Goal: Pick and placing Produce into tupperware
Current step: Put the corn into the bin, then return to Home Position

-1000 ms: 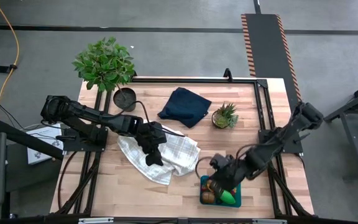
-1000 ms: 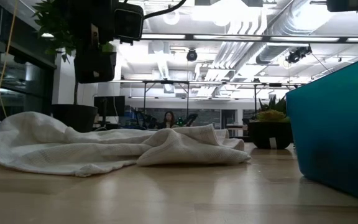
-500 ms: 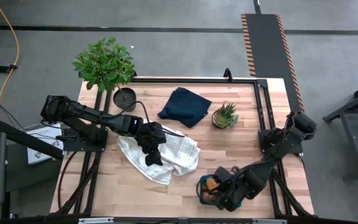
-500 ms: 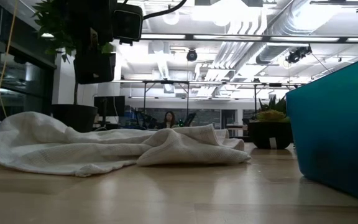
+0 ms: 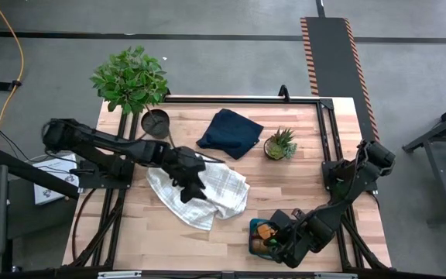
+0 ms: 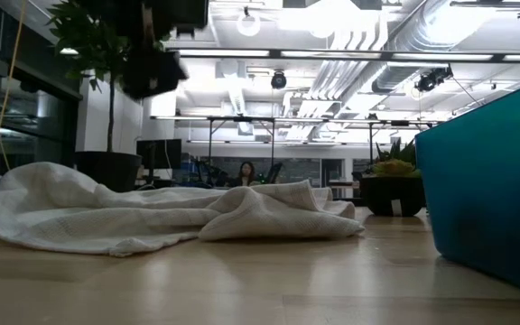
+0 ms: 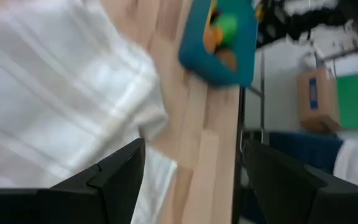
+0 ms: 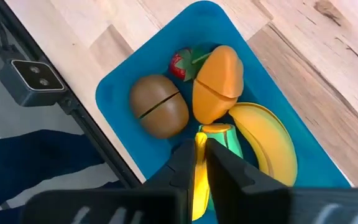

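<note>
Right arm: it reaches from the table's right edge down to the shallow teal-blue rectangular plastic tupperware point(image 5: 259, 240) at the front edge, its right gripper point(image 8: 201, 163) low over the tub.
Right fingers: nearly together, with only a thin slit between them; they sit over a yellow-and-green piece, and whether they grip it I cannot tell.
Left arm: it stretches from the left side, well left of the tupperware, its left gripper point(image 5: 190, 186) hanging over the crumpled white checked cloth point(image 5: 215, 194).
Left fingers point(image 7: 114, 177): spread wide, nothing between them.
Produce in the tupperware: a yellow toy banana point(image 8: 266, 140), an orange pointed piece point(image 8: 217, 84), a brown round one with a slit point(image 8: 159, 113), a small red berry point(image 8: 179, 64) and a green piece point(image 8: 229, 140), all packed touching.
Behind the tupperware: a small spiky green potted plant point(image 5: 280, 144), and left of that a folded dark navy cloth point(image 5: 230, 132).
Far corner: a large leafy potted plant point(image 5: 132, 80) in a dark round pot point(image 5: 155, 122), well apart from the tupperware.
In the way: the white cloth lies between the left gripper and the tupperware.
</note>
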Robot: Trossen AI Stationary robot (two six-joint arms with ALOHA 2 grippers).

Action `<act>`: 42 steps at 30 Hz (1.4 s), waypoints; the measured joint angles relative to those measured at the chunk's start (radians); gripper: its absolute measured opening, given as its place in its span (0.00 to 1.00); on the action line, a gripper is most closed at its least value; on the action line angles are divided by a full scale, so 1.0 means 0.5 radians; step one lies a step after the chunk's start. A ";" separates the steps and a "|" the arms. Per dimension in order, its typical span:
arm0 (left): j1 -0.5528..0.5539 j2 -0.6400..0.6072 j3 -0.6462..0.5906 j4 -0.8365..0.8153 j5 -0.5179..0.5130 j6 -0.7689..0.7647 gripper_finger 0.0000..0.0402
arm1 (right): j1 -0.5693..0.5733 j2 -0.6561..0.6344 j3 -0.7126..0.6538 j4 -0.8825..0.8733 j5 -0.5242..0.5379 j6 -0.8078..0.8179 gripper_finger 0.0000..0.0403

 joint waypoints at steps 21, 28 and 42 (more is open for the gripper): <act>-0.203 -1.062 0.000 -0.093 -1.093 0.383 0.65 | -0.002 0.000 0.000 -0.056 -0.049 -0.008 0.27; -0.361 -1.473 0.001 -0.264 -1.471 0.469 0.65 | -0.002 -0.004 0.000 -0.028 -0.078 0.014 0.27; -0.419 -2.128 -0.245 -0.400 -1.728 0.562 0.65 | 0.004 -0.232 0.000 0.003 0.033 0.123 0.27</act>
